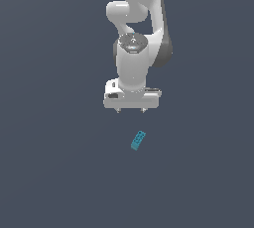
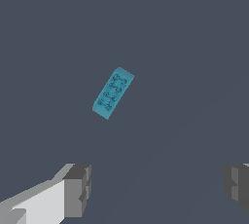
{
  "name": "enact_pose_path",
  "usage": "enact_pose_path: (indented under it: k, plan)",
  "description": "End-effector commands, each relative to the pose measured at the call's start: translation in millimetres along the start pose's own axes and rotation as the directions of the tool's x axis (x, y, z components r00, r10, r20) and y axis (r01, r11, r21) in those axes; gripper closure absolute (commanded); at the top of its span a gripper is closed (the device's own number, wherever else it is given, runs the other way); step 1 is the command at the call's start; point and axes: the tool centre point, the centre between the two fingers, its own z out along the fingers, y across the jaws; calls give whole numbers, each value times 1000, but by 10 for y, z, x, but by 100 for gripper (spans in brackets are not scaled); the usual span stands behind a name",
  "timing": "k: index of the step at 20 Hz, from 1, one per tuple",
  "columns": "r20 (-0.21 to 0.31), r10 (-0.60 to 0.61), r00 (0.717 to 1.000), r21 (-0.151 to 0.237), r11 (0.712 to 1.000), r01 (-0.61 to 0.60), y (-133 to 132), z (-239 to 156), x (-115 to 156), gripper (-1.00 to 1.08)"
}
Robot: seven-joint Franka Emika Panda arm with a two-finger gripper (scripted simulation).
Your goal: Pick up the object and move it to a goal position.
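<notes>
One claw, spread, above object.

A flat, even slate-grey surface fills the exterior view from edge to edge, without seam, pattern or marking. In the wrist view the same plain grey ground spreads across the whole picture, matte and uniform in tone, crossed only by a faint, slightly darker diagonal band of shading toward one lower corner
</notes>
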Motion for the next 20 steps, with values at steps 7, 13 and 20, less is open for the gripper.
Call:
enact_pose_path:
  k: [7,13,20]
  plan:
    - [-12,-37,999,16,999,38,-218,-3,33,-92]
    - [-16,-50,999,22,998,50,-295,-3,43,-92]
    - [-15,-30,999,22,999,30,-302,27,66,-92]
